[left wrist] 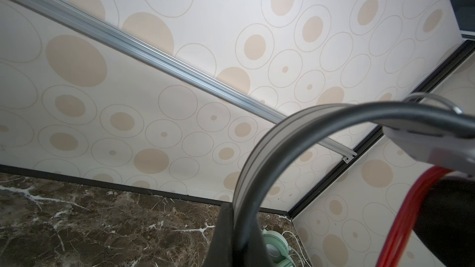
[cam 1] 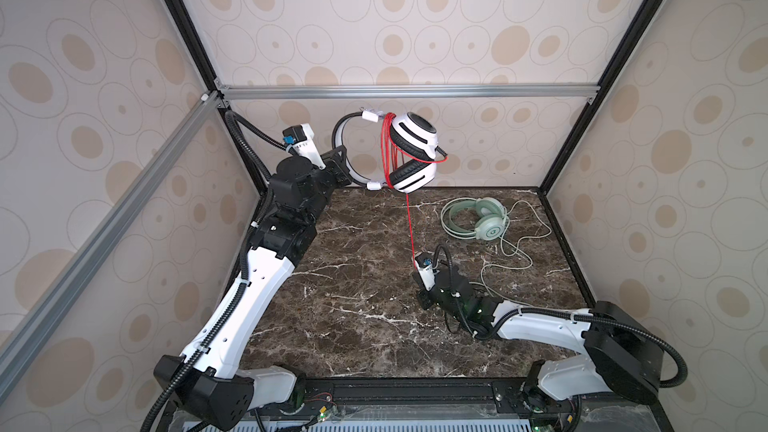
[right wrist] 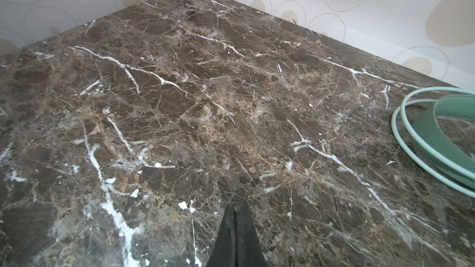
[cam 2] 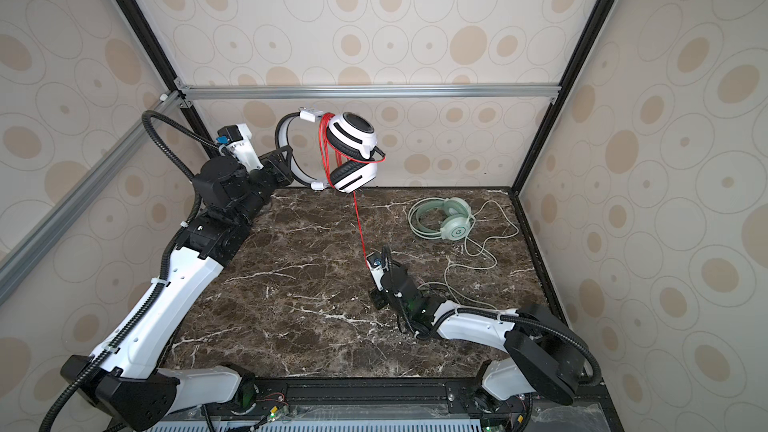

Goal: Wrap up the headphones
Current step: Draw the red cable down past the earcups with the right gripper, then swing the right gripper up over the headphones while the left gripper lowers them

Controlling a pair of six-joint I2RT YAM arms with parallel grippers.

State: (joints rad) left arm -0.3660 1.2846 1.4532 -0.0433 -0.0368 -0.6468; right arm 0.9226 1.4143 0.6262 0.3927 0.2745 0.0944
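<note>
Dark marble table inside a papered booth.

The brown marble tabletop (cam 1: 365, 284) is streaked with white veins and bordered by a thin black edge strip (cam 1: 478, 189) at the back. Cream wallpaper (cam 1: 415, 27) printed with tan ovals and thin ringed outlines covers the walls on three sides. A silver aluminium rail (cam 1: 407, 91) crosses the back wall, another (cam 1: 124, 205) slants along the left wall, and black corner posts (cam 1: 580, 126) rise at the rear corners.

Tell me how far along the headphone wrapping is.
Done: red cord looped repeatedly around the white headset. In hand: left pincer holds its headband aloft; right pincer, shut, apparently holds the remaining cord taut. Left: the mint-green headset, pale cord loose on the table.
</note>
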